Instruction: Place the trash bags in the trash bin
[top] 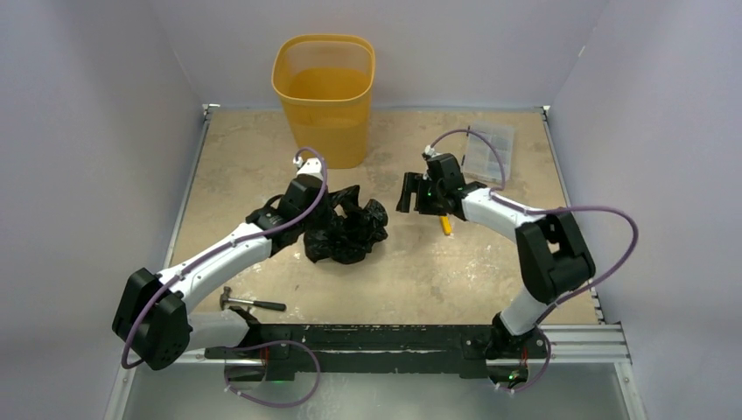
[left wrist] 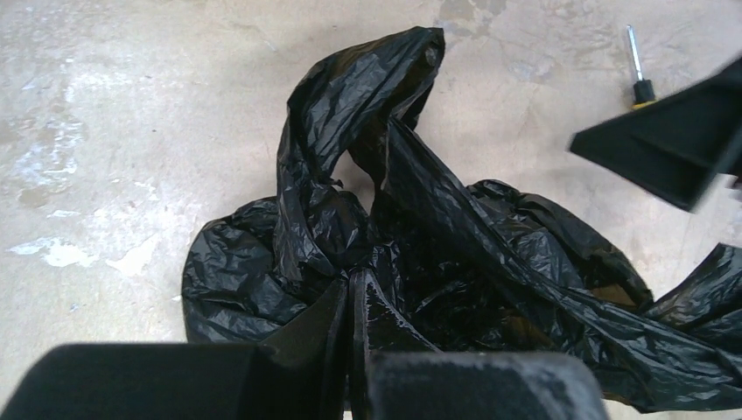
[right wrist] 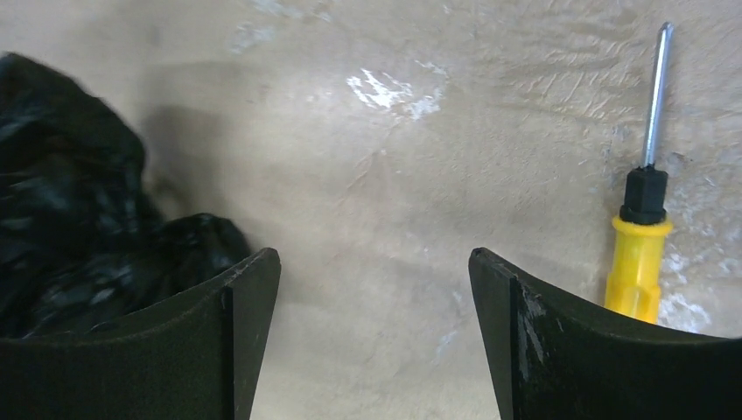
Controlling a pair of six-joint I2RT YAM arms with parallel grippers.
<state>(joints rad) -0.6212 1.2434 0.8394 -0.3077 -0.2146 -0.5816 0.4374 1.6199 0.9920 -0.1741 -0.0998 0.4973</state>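
Top external shows trash bag (top: 354, 232) on scuffed tabletop (top: 420, 280) between pale walls (top: 87, 131).

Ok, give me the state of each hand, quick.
Left hand: closed on the black trash bag.
Right hand: open, holding nothing.

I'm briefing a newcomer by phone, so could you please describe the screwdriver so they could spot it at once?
Find the orange bin at the far edge of the table, then come nearer to the right arm's open claw. The screwdriver lies flat beside it, opposite the black bag. Its yellow handle, black collar and thin metal shaft set it apart.
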